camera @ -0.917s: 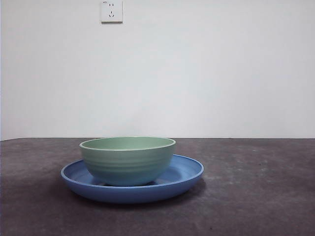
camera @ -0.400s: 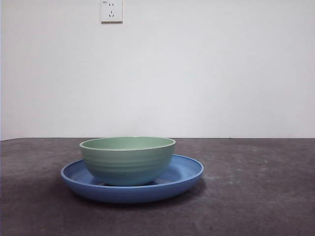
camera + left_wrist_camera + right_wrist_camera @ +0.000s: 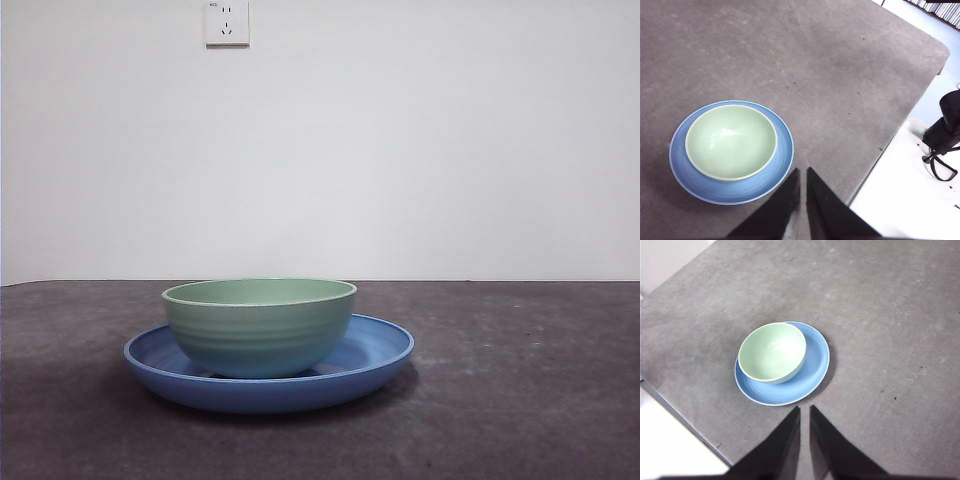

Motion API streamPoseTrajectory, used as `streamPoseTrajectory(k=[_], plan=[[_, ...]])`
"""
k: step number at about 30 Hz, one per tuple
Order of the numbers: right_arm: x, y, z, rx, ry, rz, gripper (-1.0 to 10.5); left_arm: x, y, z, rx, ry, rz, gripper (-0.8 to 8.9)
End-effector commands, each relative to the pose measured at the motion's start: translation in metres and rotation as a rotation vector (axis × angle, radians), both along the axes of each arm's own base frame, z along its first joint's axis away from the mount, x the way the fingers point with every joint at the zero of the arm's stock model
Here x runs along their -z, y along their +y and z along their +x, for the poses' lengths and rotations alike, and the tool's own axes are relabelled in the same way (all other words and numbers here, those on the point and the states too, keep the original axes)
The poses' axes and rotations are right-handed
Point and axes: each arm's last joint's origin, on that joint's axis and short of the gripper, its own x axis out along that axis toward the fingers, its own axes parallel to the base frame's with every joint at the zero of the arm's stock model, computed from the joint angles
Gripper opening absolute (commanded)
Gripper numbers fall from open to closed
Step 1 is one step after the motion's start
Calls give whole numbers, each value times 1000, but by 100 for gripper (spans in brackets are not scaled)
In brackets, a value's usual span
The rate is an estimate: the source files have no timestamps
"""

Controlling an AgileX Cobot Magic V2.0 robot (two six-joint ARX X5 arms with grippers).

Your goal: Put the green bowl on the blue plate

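Observation:
The green bowl (image 3: 259, 325) rests upright inside the blue plate (image 3: 375, 352) on the dark table, slightly off the plate's centre. From the left wrist camera the bowl (image 3: 731, 141) and plate (image 3: 782, 155) lie well below my left gripper (image 3: 802, 172), whose jaws are shut and hold nothing. My right gripper (image 3: 804, 410) is also raised high above the table, shut and empty, with the bowl (image 3: 772, 352) and plate (image 3: 815, 365) beneath it. Neither gripper appears in the front view.
A white wall with a power socket (image 3: 227, 22) stands behind the table. The table's edge (image 3: 875, 160) runs close to the plate in the left wrist view, with a white floor and black cables (image 3: 942, 145) beyond it.

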Motion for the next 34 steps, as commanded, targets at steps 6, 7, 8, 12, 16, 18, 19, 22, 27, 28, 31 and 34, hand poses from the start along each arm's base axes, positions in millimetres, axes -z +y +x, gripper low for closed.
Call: streamPoseTrajectory(k=[6, 7, 8, 12, 16, 18, 19, 22, 27, 28, 31, 34], plan=[[-2, 1, 1, -13, -15, 0, 29, -3, -1, 0, 12, -16, -6, 19], [-2, 1, 1, -12, -15, 0, 29, -4, 0, -1, 12, -18, -8, 19], [-2, 1, 1, -12, -15, -1, 29, -4, 1, -2, 12, -24, -13, 19], [-2, 1, 1, -12, -15, 0, 28, -3, 4, -2, -11, -32, -20, 19], [-2, 1, 1, -12, -15, 0, 29, 10, 9, 6, -93, -43, -2, 19], [-2, 1, 1, -12, -15, 0, 29, 25, 14, 14, -168, -60, -1, 19], [-2, 1, 1, -12, -15, 0, 29, 33, 17, 18, -214, -77, -3, 19], [-2, 1, 1, -12, -15, 0, 29, 58, 29, 26, -349, -145, -33, 19], [-2, 1, 1, -12, -15, 0, 29, 99, 52, 27, -619, -266, -35, 19], [-2, 1, 1, -12, -15, 0, 29, 107, 56, 27, -672, -284, -28, 19], [-2, 1, 1, -12, -15, 0, 29, 133, 65, 25, -789, -310, -18, 19], [-2, 1, 0, -12, -15, 0, 29, 155, 69, 22, -831, -313, -14, 19]])
